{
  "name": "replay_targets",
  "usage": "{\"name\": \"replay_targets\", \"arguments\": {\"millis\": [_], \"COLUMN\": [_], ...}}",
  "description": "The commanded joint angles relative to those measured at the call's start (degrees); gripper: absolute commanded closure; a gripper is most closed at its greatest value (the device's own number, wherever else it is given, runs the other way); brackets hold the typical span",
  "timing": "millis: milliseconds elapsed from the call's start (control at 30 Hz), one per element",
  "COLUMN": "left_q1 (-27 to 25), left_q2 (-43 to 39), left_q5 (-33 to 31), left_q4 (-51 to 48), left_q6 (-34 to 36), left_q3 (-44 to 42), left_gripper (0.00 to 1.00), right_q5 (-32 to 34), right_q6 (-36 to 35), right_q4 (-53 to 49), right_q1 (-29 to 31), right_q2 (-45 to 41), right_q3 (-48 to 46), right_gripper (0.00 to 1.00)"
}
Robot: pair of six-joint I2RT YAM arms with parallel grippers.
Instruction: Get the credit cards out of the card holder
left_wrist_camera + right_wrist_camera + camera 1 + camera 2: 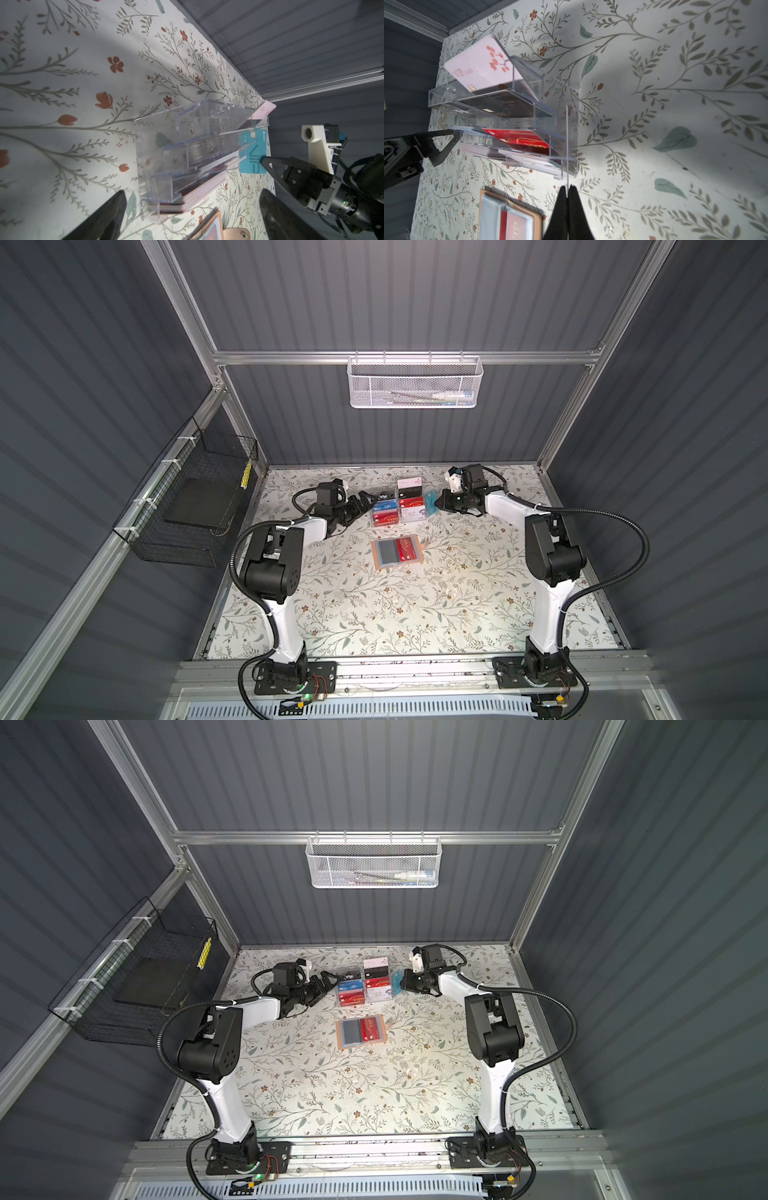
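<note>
The right gripper [437, 502] is seen clenched on a teal card [432, 504]. The card is grasped by one edge and is kept upright, with its "VIP" face turned to the clear acrylic rack [571, 133]. In the right wrist view the card is shown edge-on, as a thin line that goes out from between the pressed fingertips [560, 199] along the side wall of the rack. Whether the card touches this wall, or the table [415, 605] under it, cannot be told.

The left gripper [363, 501] is spread wide and nothing is grasped by it. The rack is found straight in front of its fingers [112, 214], just beside the tips, so the rack stands between the two grippers. Cards are stacked in the tiers of the rack, and a pink card [481, 64] is leaned in the tier farthest from the card holder [385, 552].

The card holder is laid open and flat on the table, apart from both grippers, on the side of the arm bases. A red card [406, 549] is seen in the sleeve of the half nearer to the right gripper. The sleeve nearer to the left gripper looks grey, and what is in it cannot be told.
</note>
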Motion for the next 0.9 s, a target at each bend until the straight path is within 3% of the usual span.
{"name": "replay_targets", "arguments": {"millis": [0, 567, 867], "left_q1": [-0.3, -0.3, 0.0], "left_q2": [1.7, 4.0, 4.2], "left_q5": [2.4, 4.0, 4.1], "left_q4": [2.1, 2.2, 1.0], "left_q6": [1.0, 0.8, 0.5], "left_q3": [2.9, 5.6, 7.7], "left_gripper": [0.0, 0.0, 0.0], "right_q5": [-2.1, -1.4, 1.9], "right_q6": [0.6, 2.6, -11.4], "right_q4": [1.8, 4.2, -8.6], "right_q1": [1.0, 3.9, 4.2], "right_q2": [-0.8, -7.8, -12.9], "right_q3": [-1.1, -9.8, -3.0], "right_gripper": [1.0, 1.0, 1.0]}}
